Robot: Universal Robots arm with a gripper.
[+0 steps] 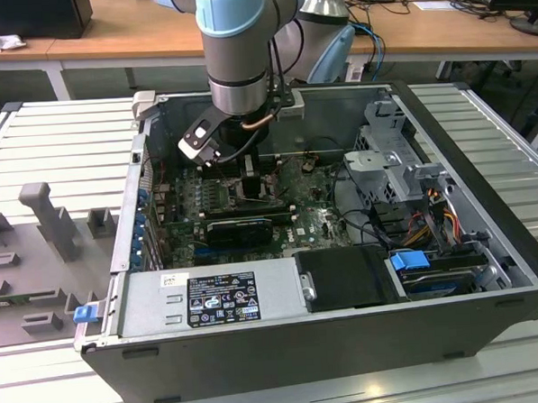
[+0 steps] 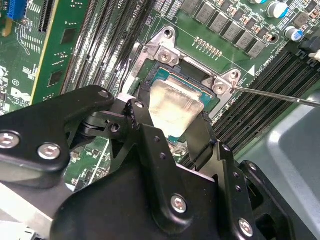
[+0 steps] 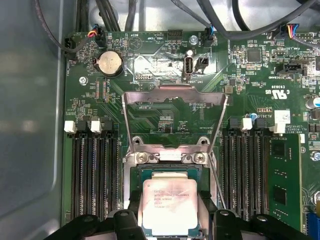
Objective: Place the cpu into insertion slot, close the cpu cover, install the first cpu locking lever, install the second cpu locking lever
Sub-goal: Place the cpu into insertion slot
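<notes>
Step 1 is in hand and close to done, as judged. The gripper [image 3: 170, 216] is seen low over the motherboard [image 3: 150, 65], inside the open PC case [image 1: 285, 332] that lies on the ribbed surface [image 1: 57, 122], toward the far side of the case and the exterior view's left. The cpu [image 3: 170, 200] is seen w/ a black finger [image 2: 142, 112] beside each of two opposite edges, so the gripper is taken as apart, not clamped on it. The chip is placed right in or just over the insertion slot [image 3: 200, 176], silvery top up and roughly square to the frame; whether it is fully seated can't be told from these angles, though it looks near level in the first wrist view. The cpu cover [image 3: 175, 96] is swung up and open on the far side of the slot, so closing is not done. A thin wire lever [image 2: 280, 96] is seen free beside the slot, not hooked down; both levers are judged left to do. Approx. a quarter of the job is reckoned complete once step 1 is done.
</notes>
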